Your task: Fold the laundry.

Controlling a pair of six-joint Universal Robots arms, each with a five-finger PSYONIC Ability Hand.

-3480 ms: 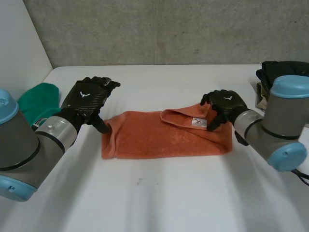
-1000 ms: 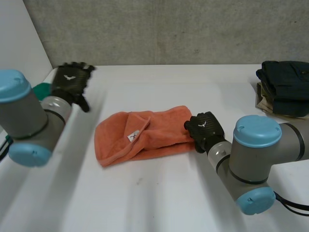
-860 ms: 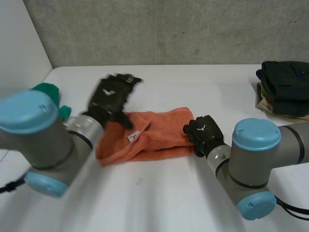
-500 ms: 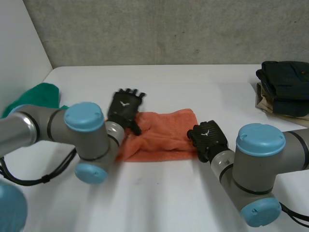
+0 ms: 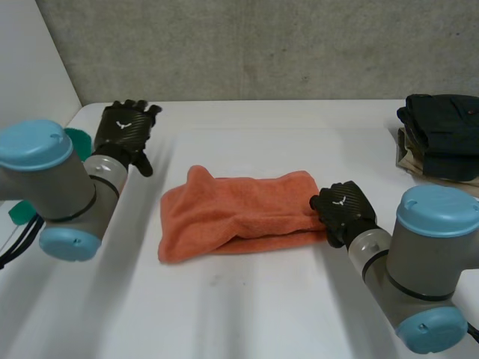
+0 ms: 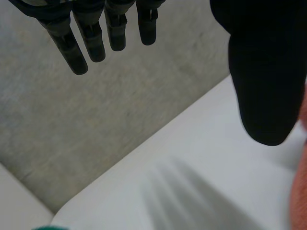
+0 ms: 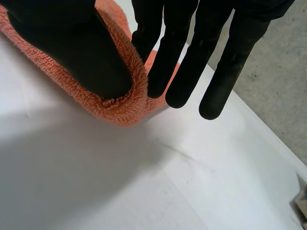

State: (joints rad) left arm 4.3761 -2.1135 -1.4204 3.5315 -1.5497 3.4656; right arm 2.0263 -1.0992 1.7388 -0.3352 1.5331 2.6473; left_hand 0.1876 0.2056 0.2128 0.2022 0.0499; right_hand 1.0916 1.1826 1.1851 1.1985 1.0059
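Lying with its long axis side to side, the folded orange terry towel (image 5: 239,213) rests mid-way across the white table (image 5: 262,314). The right hand (image 5: 343,212) sits at its right end, pinching that thick fold between thumb and straight fingers. The left hand (image 5: 127,131) hangs spread and empty, well apart from the towel's left end, so the right hand is nearer. Each hand's back bears a white emblem, with no legible writing.

One orange towel (image 5: 239,213), one green cloth (image 5: 78,140), one dark pile (image 5: 441,134)
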